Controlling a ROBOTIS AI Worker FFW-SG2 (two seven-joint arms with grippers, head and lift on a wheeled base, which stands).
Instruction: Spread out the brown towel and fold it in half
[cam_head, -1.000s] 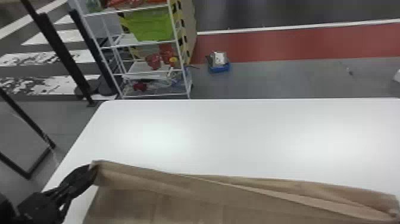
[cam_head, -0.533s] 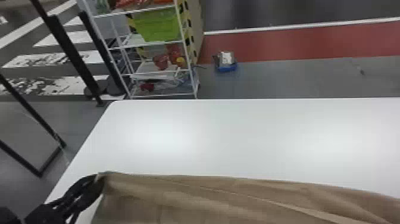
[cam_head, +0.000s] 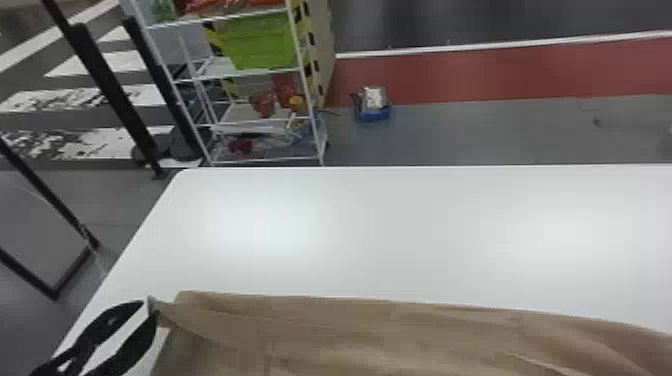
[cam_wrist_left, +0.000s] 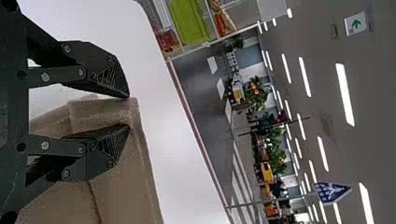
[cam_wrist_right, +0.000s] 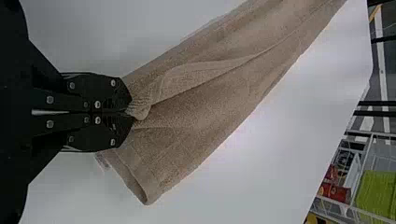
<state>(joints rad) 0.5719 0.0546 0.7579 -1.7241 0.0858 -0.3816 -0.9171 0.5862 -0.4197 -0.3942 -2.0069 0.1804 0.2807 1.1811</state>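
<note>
The brown towel (cam_head: 350, 340) is stretched over the white surface (cam_head: 400, 225) — bunched at one end in the clamped fingers of the right gripper (cam_wrist_right: 131, 112), those of the left gripper (cam_wrist_left: 129, 111) parted at another corner — so spreading seems in hand, and its edge must next be laid flat.

Towel (cam_head: 350, 335) over table (cam_head: 400, 230), shelf (cam_head: 220, 69) behind
</note>
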